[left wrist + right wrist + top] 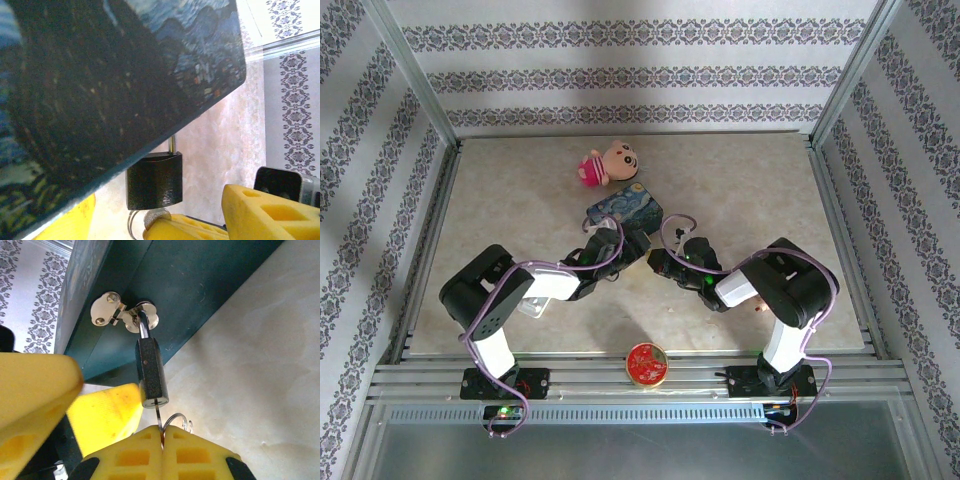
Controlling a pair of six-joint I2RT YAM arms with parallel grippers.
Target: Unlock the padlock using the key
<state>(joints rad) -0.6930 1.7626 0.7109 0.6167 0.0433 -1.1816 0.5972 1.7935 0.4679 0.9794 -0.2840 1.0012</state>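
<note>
The small black padlock point(150, 372) hangs by its silvery shackle point(144, 327) from the hasp point(122, 315) on the blue painted tin point(625, 207). My right gripper point(162, 432) is shut on the thin grey key point(158, 415), whose blade is in the keyhole at the padlock's bottom; a wire key ring point(177, 419) loops beside it. In the left wrist view the padlock point(154, 180) sits under the tin's edge point(125, 90). My left gripper point(160, 207) is open, with its yellow fingers point(260, 212) on either side of the padlock and not touching it.
A pink plush toy point(605, 165) lies behind the tin. A round red tin point(647, 363) sits at the table's near edge between the arm bases. A whitish block point(535, 303) lies under the left arm. Metal frame rails point(430, 230) border the table.
</note>
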